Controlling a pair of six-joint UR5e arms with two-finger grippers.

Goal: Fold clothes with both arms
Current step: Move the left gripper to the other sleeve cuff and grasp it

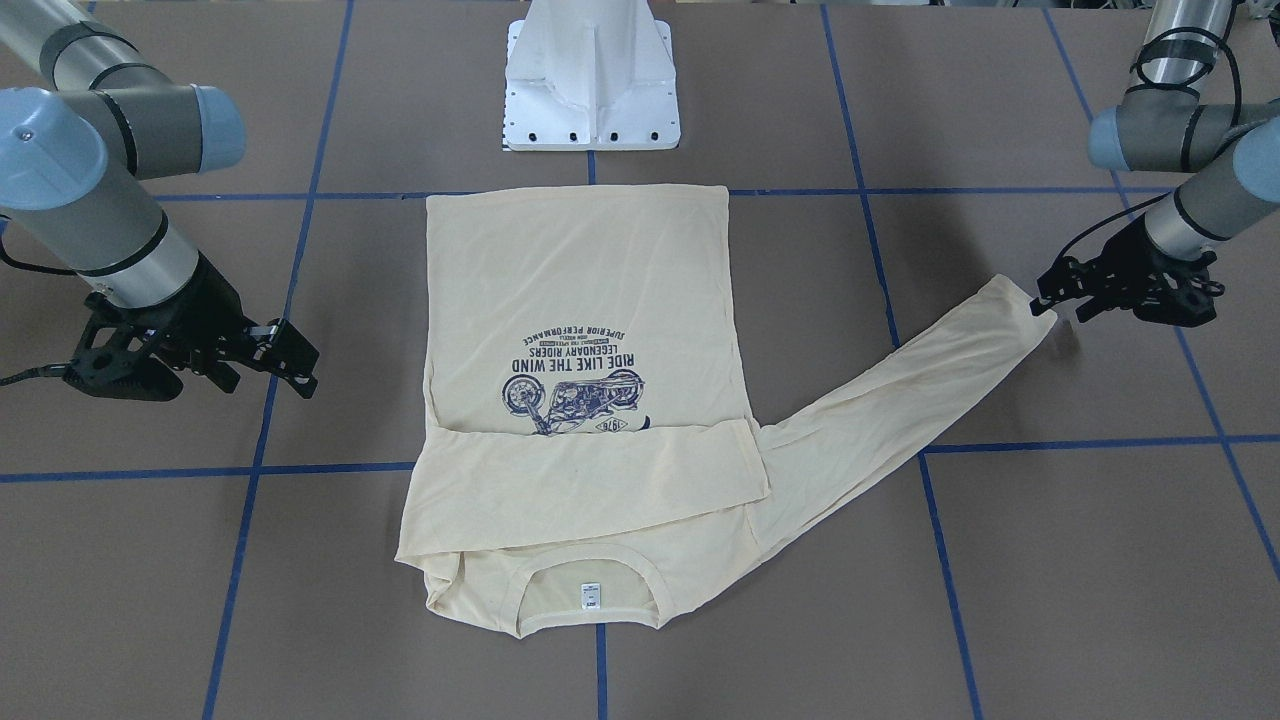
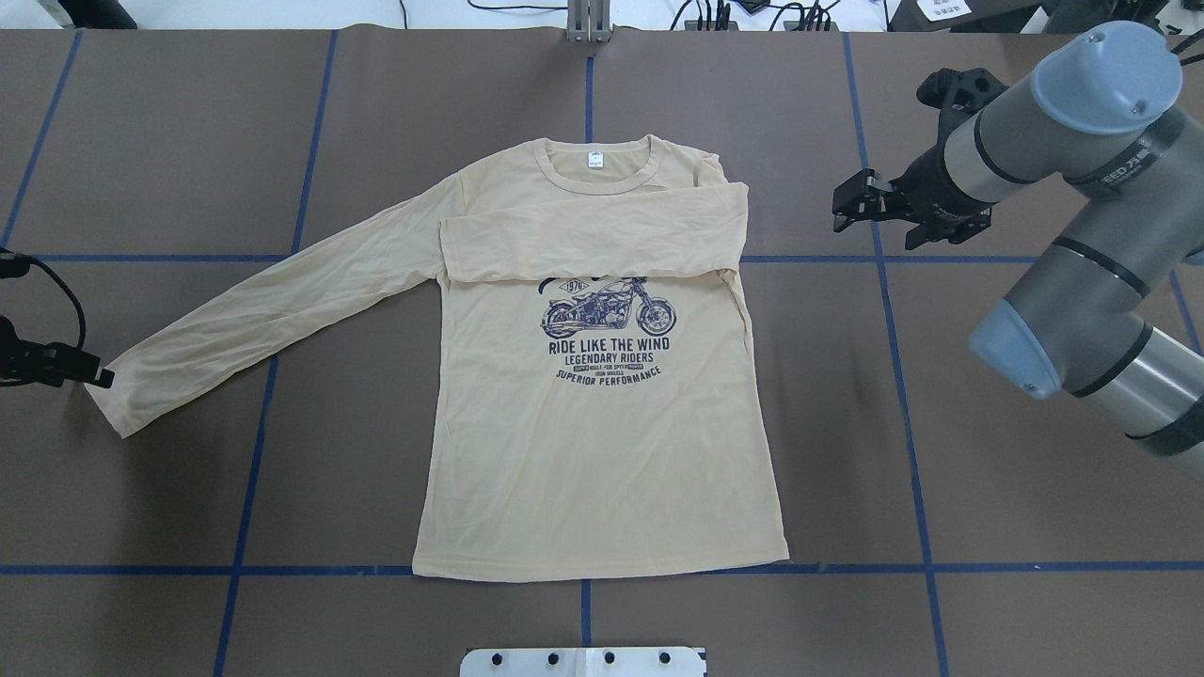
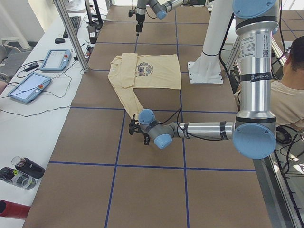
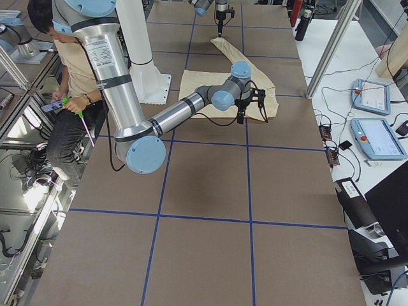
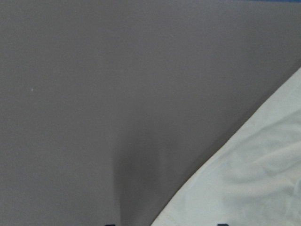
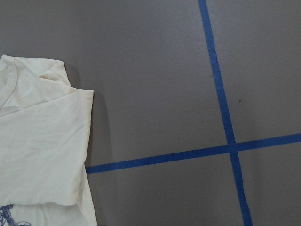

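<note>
- T-shirt (image 2: 602, 451) lies flat and print side up at the middle of the table (image 2: 141, 141). Its hem is toward the robot base and its neck (image 2: 593, 181) is away from it.
- Right arm (image 2: 1063, 160) reaches over the table on the robot's right of the garment. Left arm (image 3: 209, 129) lies low along the table at the far left.
- Outstretched sleeve (image 2: 273, 301) runs diagonally from the shoulder toward the robot's left, flat on the table.
- Folded sleeve (image 2: 593, 230) lies across the chest just below the neck and covers the top edge of the motorcycle print (image 2: 609, 329).
- Right gripper (image 2: 839, 212) is near the fold at the shoulder and clear of the fabric. Its fingers are apart and hold nothing.
- Left gripper (image 1: 1048, 290) sits at the cuff end of the outstretched sleeve, close to the table, fingers apart.
- White label (image 2: 594, 160) shows inside the neck.
</note>
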